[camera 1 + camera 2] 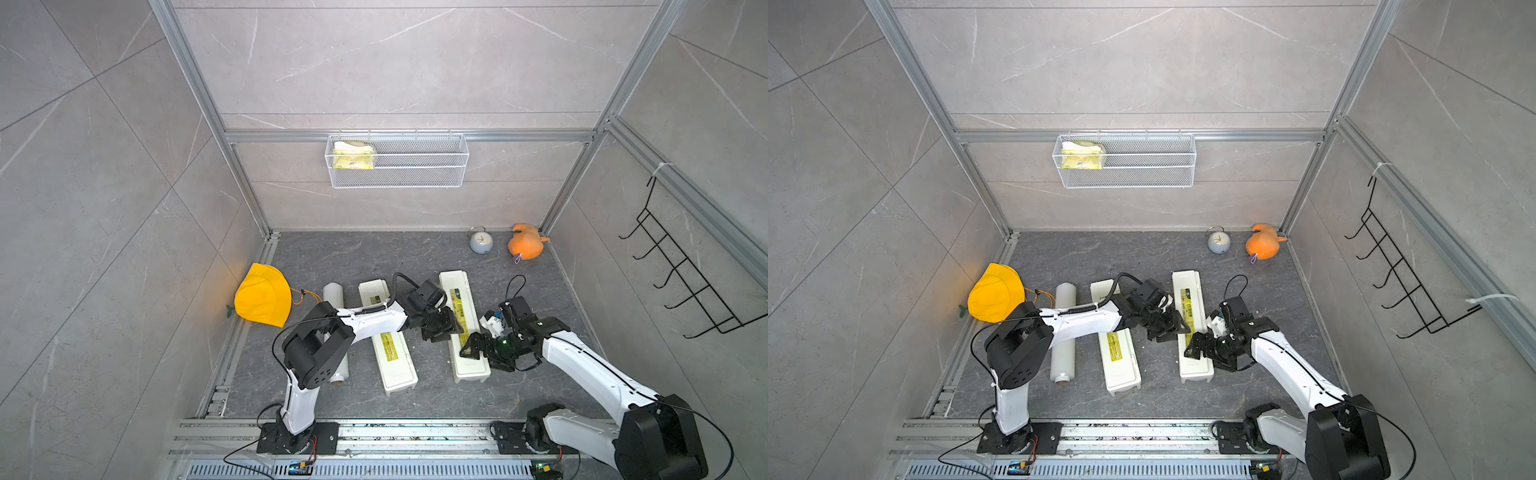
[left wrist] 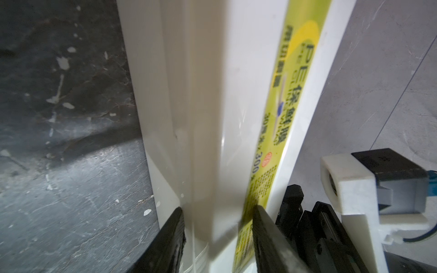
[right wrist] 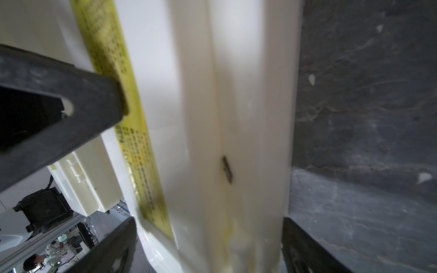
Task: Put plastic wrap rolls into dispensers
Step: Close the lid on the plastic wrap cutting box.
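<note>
Two white dispensers lie lengthwise on the dark floor. Both top views show the left dispenser (image 1: 392, 361) (image 1: 1119, 361) and the right dispenser (image 1: 455, 286) (image 1: 1187, 286). One plastic wrap roll (image 1: 333, 295) (image 1: 1065, 299) lies left of them, partly under my left arm. My left gripper (image 1: 446, 332) (image 2: 217, 209) is part open around the right dispenser's (image 2: 212, 94) long left edge, beside its yellow-green label. My right gripper (image 1: 469, 351) (image 3: 208, 221) stands open, straddling the same dispenser (image 3: 236, 94) near its front end. What is inside the boxes is hidden.
A yellow cap (image 1: 262, 297) lies at the left wall. An alarm clock (image 1: 481, 242) and an orange plush toy (image 1: 525, 243) sit at the back right. A wire basket (image 1: 436, 166) hangs on the back wall, and a black hook rack (image 1: 681, 270) on the right wall.
</note>
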